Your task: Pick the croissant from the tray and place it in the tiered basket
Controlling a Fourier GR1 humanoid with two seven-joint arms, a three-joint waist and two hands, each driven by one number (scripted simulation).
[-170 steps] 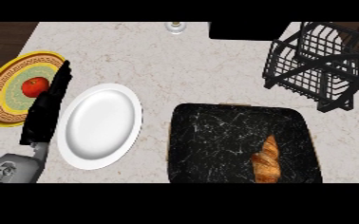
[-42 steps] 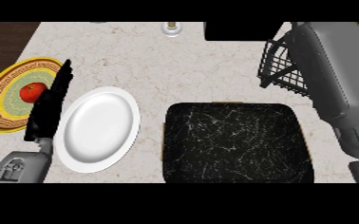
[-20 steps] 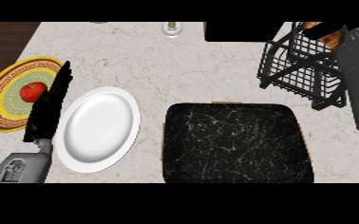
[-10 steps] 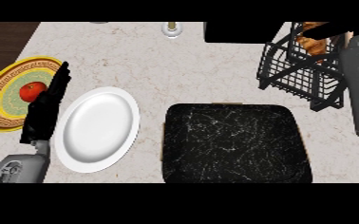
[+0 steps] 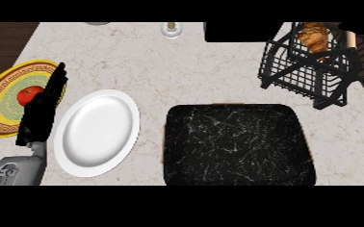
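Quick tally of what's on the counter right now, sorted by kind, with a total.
Plates: 2, white plate and patterned plate
Trays: 1, black tray
Baskets: 1, tiered basket
Food items: 2, croissant in the basket and red fruit
Total: 6

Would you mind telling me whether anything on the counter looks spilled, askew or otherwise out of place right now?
Nothing stands out. The golden-brown croissant sits inside the black wire tiered basket, the black marbled tray lies flat and bare, the white oval plate is bare, and the left robot hand rests open by it.
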